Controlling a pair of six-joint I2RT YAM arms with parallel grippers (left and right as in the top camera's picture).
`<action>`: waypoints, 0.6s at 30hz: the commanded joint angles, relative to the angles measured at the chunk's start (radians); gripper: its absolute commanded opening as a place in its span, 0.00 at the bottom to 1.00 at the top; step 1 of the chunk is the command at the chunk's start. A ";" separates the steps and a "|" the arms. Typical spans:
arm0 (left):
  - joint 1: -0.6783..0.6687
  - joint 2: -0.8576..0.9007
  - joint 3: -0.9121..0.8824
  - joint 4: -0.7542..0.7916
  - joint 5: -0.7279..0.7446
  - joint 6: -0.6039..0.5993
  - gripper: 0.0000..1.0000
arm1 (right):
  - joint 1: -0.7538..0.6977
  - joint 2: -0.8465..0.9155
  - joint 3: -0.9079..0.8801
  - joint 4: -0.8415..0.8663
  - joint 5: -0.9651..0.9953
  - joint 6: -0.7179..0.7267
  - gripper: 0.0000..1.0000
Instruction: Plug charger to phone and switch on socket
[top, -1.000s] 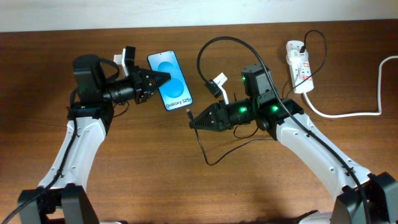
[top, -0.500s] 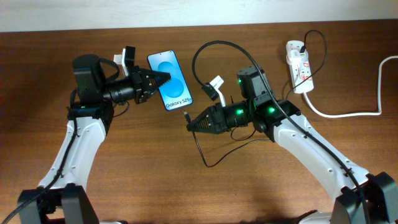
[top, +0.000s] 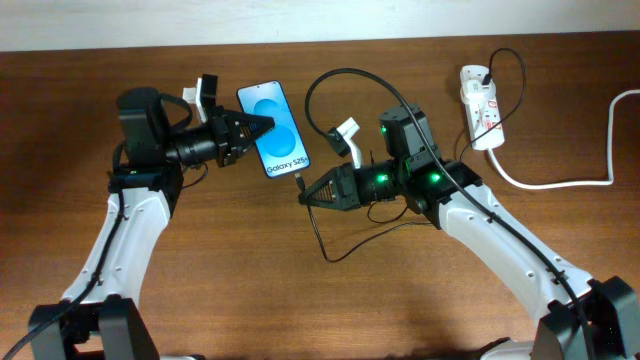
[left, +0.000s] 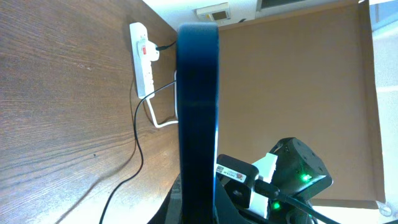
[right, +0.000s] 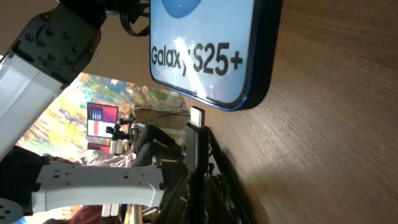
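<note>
The phone (top: 277, 128) faces up with its blue screen and white "Galaxy S25+" band. My left gripper (top: 264, 127) is shut on its left long edge. In the left wrist view the phone (left: 198, 106) shows edge-on as a dark bar between the fingers. My right gripper (top: 305, 197) is shut on the charger connector (top: 300, 184). In the right wrist view the connector tip (right: 197, 117) stands just short of the phone's bottom edge (right: 239, 102). The black charger cable (top: 318, 88) loops back to the white socket (top: 482, 105) at the far right.
A thick white cord (top: 560, 182) runs from the socket toward the right table edge. Slack black cable (top: 320, 235) hangs in the air below my right gripper. The socket (left: 142, 59) also shows far off in the left wrist view.
My right gripper has carried the connector slightly left and up, closer to the phone's bottom edge, and the cable loop has shifted with it. The left gripper and phone have stayed put.
</note>
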 joint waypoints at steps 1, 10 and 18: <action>0.002 -0.005 0.018 0.006 0.011 0.016 0.00 | 0.010 0.003 -0.002 0.007 0.008 -0.017 0.04; 0.002 -0.005 0.018 0.006 0.011 0.016 0.00 | 0.032 0.003 -0.002 0.014 0.024 -0.037 0.04; 0.002 -0.005 0.018 0.006 0.011 0.016 0.00 | 0.032 0.003 -0.002 0.037 0.032 -0.039 0.04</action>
